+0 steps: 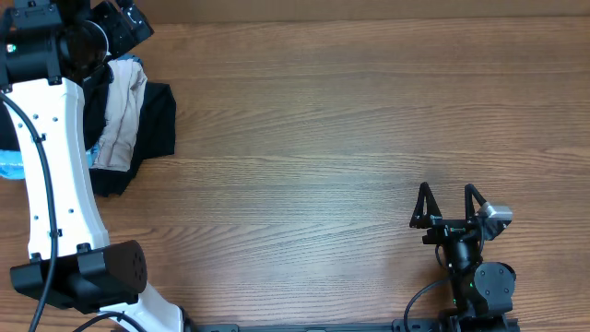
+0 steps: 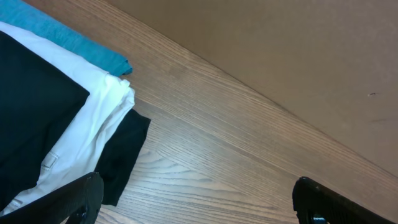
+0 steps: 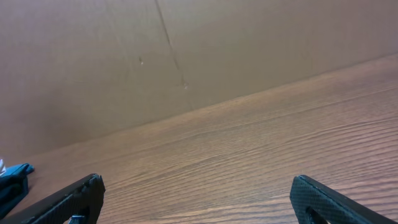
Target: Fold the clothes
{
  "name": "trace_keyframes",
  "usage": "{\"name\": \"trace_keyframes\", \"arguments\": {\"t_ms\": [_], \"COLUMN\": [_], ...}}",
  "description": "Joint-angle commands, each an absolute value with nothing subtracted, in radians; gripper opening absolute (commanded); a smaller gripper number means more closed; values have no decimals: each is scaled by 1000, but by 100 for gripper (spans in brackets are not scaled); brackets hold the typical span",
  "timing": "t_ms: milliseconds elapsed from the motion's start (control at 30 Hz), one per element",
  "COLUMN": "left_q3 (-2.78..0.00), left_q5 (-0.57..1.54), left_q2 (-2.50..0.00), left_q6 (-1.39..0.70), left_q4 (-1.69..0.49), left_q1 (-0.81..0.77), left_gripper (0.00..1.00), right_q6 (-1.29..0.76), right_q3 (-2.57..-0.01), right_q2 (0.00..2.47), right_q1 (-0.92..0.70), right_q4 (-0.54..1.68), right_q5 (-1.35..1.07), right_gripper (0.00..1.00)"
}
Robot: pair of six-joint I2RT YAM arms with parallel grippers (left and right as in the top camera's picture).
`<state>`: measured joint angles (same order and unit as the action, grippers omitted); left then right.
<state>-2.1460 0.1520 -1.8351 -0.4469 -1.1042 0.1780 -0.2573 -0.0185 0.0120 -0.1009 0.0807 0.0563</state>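
Left gripper (image 2: 198,202) and right gripper (image 1: 447,194) hang empty, jaws wide; the left risks snagging the overlapping beige garment (image 1: 124,111) with the black T-shirt (image 1: 159,120).

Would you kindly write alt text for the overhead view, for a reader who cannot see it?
A black T-shirt and a beige garment lie heaped at upper left on the table, blue cloth peeking beside them, with the left arm reaching over them. The right gripper rests open near the lower right.
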Motion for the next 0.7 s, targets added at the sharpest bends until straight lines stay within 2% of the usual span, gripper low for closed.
{"name": "trace_keyframes", "arguments": {"t_ms": [0,300,533,667], "left_q3": [-2142,-2142,-2142,-2045], "left_q5": [146,146,146,146], "left_q2": [-1843,-1819,-1431,-1213], "left_q6": [-450,-450,-450,-450], "left_q4": [-1103,-1104,-1103,-1103], "left_q1": [176,171,161,91], "left_gripper": [100,100,100,100], "right_q6": [-252,-252,-252,-252], "right_q3": [-8,-8,-8,-8], "right_q2": [4,4,4,4], "right_q1": [-105,-105,-105,-105], "right_q4": [77,77,77,77], "right_q5": [66,66,66,66], "right_gripper": [100,100,100,100]}}
